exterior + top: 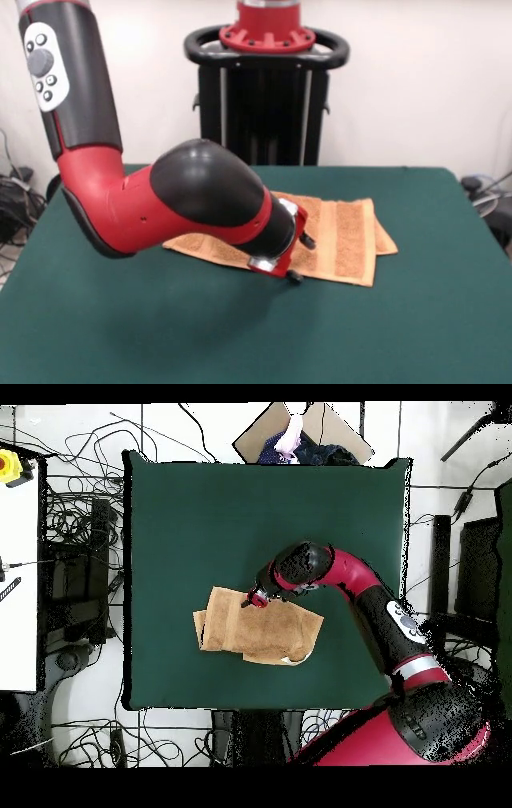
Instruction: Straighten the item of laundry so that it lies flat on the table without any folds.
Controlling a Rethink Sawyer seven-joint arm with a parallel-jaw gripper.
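Observation:
The item of laundry (346, 238) is an orange-tan towel lying right of centre on the green table (120, 336). It is folded over itself, and a lower layer pokes out at its right side. In the overhead view the towel (262, 630) lies below the table's (200, 514) middle, with that layer showing at its left end. My gripper (298, 260) is low over the towel's near edge, with the bent red and black arm hiding the towel's left part. From above, the gripper (258, 598) sits at the towel's upper edge. It is open.
The arm's bulky elbow (208, 192) hangs low over the table's middle. A cardboard box (300, 429) holding cloth stands beyond the table's top edge in the overhead view. Cables (80, 534) cover the floor at the left, beside a white bench (18, 584).

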